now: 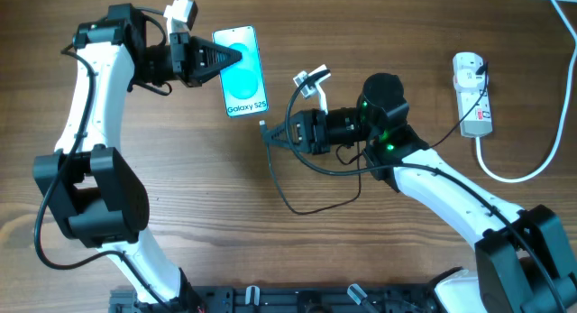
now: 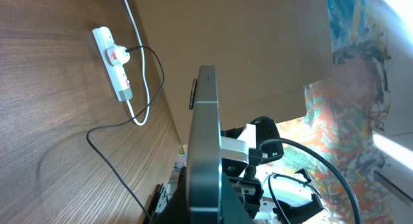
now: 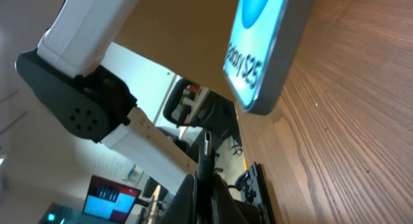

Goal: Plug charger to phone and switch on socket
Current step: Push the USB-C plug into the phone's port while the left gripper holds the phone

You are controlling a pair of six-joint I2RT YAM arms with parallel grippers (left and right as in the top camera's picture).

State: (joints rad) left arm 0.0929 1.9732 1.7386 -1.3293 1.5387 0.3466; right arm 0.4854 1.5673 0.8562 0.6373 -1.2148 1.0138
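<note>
The phone, cyan screen with a white "Galaxy S25" band, is held by my left gripper, which is shut on its upper part. In the left wrist view the phone shows edge-on between the jaws. My right gripper is shut on the charger plug, just below and right of the phone's lower end. In the right wrist view the plug tip points up, a short gap below the phone's lower edge. The black cable loops on the table. The white socket lies at the far right.
A thicker white cord runs from the socket toward the table's right edge. The socket with its red switch mark also shows in the left wrist view. The wooden table extends in front.
</note>
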